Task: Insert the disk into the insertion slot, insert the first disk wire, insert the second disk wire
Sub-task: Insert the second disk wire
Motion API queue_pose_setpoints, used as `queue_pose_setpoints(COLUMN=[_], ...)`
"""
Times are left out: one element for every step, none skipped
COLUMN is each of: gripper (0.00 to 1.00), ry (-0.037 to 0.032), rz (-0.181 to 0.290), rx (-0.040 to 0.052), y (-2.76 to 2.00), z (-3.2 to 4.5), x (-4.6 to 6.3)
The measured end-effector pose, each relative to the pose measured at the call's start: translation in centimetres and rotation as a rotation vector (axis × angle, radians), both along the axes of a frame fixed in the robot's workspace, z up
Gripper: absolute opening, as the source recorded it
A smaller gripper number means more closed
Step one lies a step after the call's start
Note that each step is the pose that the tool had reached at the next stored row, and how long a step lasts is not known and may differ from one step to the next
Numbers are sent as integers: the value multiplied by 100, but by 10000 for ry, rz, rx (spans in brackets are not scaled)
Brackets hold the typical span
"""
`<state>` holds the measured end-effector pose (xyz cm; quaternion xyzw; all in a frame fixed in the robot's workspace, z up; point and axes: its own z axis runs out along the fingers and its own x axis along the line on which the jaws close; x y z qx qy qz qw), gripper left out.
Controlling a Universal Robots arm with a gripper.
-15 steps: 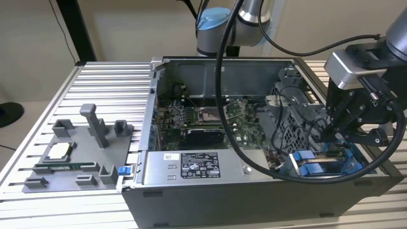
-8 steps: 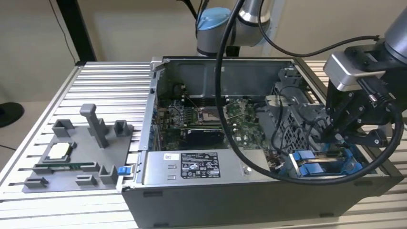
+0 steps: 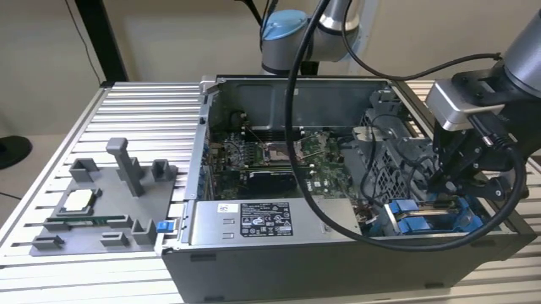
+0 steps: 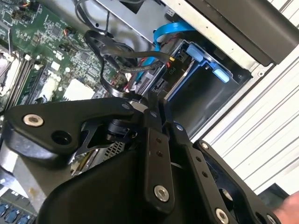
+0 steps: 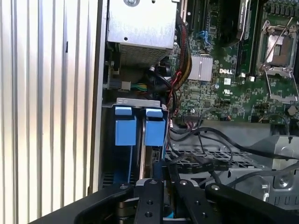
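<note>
Exterior view: tool hangs just above the blue-railed insertion slot, at the computer case's near right. Slot runs left-to-right. Tool's spread: closed.

A ribbed aluminium table stands before a plain beige wall; a black post rises behind.

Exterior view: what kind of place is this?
Probably a robotics lab or test bench: a robot arm reaches into an open computer case on a slatted aluminium table, beside a grey parts fixture.
</note>
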<state>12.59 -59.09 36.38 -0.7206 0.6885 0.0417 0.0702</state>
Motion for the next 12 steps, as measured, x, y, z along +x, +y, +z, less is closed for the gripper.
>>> queue_pose_setpoints(gripper=[0,0,0,0,0,0,0,0,0,0,0,0], ry=[-53,-98,-143,-187,-238,-297,-353,-405,-452,-496,-527,-549], rz=[0,0,1,1,1,1,0,-2,-4,-7,-14,-25], rx=[0,0,0,1,0,-1,-2,-1,-2,-2,-6,-14], y=[0,0,0,0,0,0,0,0,0,0,0,0], z=[-7,-13,-20,-32,-44,-55,-66,-79,-90,-101,-110,-118], x=[-2,-5,-7,-12,-17,-20,-22,-22,-23,-24,-23,-23])
